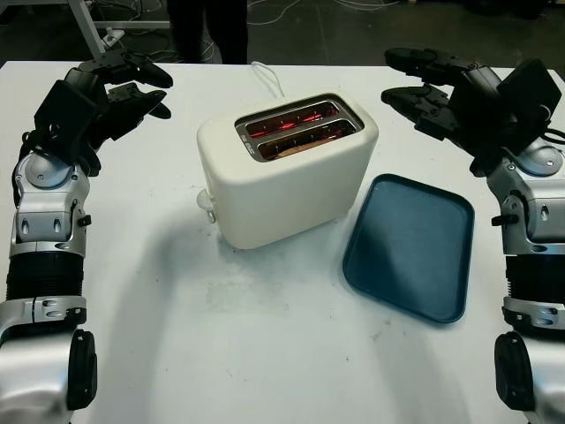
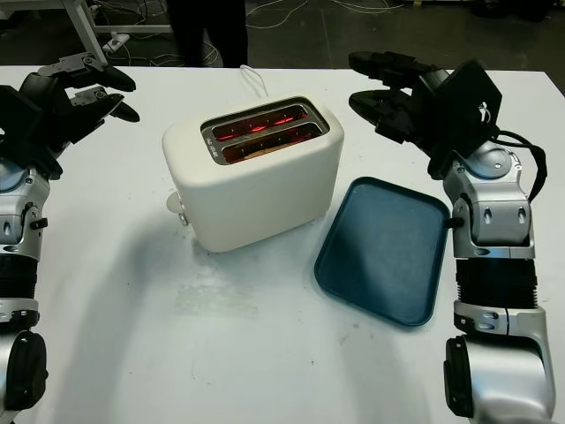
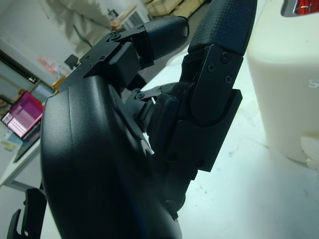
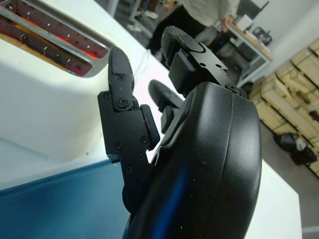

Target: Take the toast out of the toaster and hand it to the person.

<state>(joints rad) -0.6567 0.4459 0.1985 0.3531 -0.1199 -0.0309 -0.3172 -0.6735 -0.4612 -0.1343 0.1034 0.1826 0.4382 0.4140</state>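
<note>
A cream toaster (image 1: 287, 172) stands in the middle of the white table, its two slots glowing red. A brown edge of toast (image 1: 296, 144) shows low inside the nearer slot. My left hand (image 1: 132, 84) is raised at the far left of the table, nearly closed, well clear of the toaster. On the far right my right hand (image 1: 419, 84) is raised and open, a little apart from the toaster's right end. A person in dark trousers (image 1: 207, 26) stands beyond the table's far edge.
A dark blue tray (image 1: 410, 247) lies flat just right of the toaster. The toaster's white cord (image 1: 265, 75) runs toward the far edge. Beyond the table are a metal frame, cables on the floor and stacked boxes.
</note>
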